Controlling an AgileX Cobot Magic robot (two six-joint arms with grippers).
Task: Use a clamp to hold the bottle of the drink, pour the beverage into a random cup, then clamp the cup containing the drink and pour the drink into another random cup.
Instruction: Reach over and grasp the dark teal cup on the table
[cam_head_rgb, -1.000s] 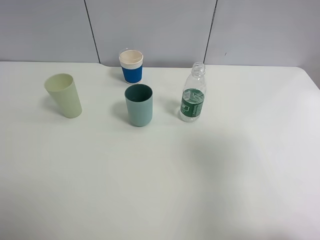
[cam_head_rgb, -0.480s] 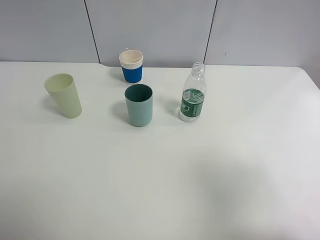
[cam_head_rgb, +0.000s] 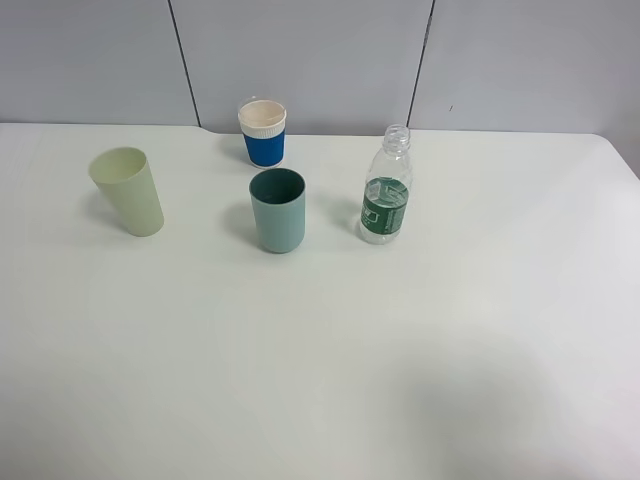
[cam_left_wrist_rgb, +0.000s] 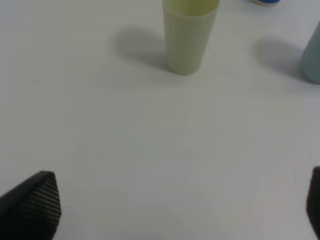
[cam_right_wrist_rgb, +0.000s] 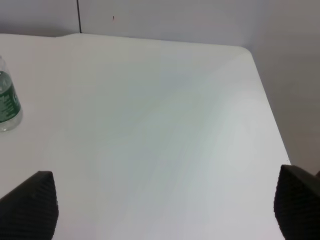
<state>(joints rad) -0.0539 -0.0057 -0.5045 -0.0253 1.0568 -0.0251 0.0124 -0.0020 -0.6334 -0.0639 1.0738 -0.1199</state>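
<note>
Fingers, right: ribbed black pads (cam_right_wrist_rgb: 31, 206) of the right gripper (cam_right_wrist_rgb: 162, 205) stand wide apart, with nothing between them but bare table (cam_right_wrist_rgb: 150, 125)
Fingers, left: pads (cam_left_wrist_rgb: 31, 206) of the left gripper (cam_left_wrist_rgb: 172, 205) are fully spread and empty, facing the pale green cup (cam_left_wrist_rgb: 189, 35)
Bottle (cam_head_rgb: 386, 195): upright and uncapped, just right of the teal tumbler (cam_head_rgb: 277, 210), well apart from both grippers
Step in hand: by my reading, the right arm's reach for the bottle; no grip made yet
Doing it well: turn toward the bottle until it sits centred between the pads, come in level at the label band, and close gently, since thin plastic likely buckles and would push water out of the open neck
Risk: one finger clipping the side could topple it; approach from the side away from the tumbler
Water level: too faint to tell
</note>
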